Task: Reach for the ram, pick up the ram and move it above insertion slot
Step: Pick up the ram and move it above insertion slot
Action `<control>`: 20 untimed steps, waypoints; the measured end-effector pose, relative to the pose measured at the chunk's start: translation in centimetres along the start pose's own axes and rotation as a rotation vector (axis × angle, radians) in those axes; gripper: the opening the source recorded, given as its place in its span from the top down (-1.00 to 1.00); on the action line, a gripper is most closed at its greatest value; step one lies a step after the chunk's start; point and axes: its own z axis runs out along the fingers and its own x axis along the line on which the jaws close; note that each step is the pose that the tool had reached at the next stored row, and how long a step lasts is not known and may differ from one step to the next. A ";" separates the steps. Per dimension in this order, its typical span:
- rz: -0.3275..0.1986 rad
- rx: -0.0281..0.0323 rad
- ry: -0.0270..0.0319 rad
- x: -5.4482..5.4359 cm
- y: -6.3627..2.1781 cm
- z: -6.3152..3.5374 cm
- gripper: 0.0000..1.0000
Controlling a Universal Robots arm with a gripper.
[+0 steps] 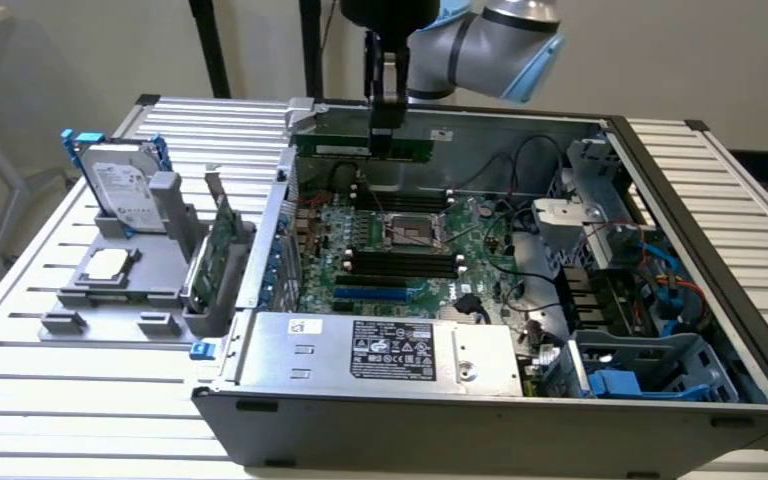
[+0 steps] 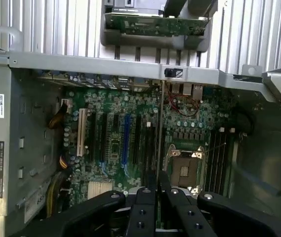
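RAM stick hangs edge-down in the end effector, whose fingers are clamped together on its thin board; in the exterior view it sits high above the far end of the motherboard, level and lengthwise across the case. In the wrist view the stick shows as a thin edge running out from between the closed fingertips, over the board near the CPU socket. The pickup looks done, and the carry toward the memory slots, just on the near side of that socket in the exterior view, looks to be the step in hand. Doing it well means keeping the stick level and parallel to the slots, with its edge well clear of the board. Around the motherboard, loose cables lie to the exterior view's right, beside the drive cage; the power supply sits at the near end. Outside the case, on the slatted desk, a holder carries a hard drive and an upright expansion card, well away from the motherboard.
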 end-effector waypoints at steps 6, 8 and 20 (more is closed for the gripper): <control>0.000 0.0001 -0.0024 -0.7 -2.28 0.86 0.73; 0.000 0.0003 -0.0056 -1.0 -2.75 1.05 0.73; 0.000 0.0066 -0.0206 -2.2 -4.30 1.35 0.73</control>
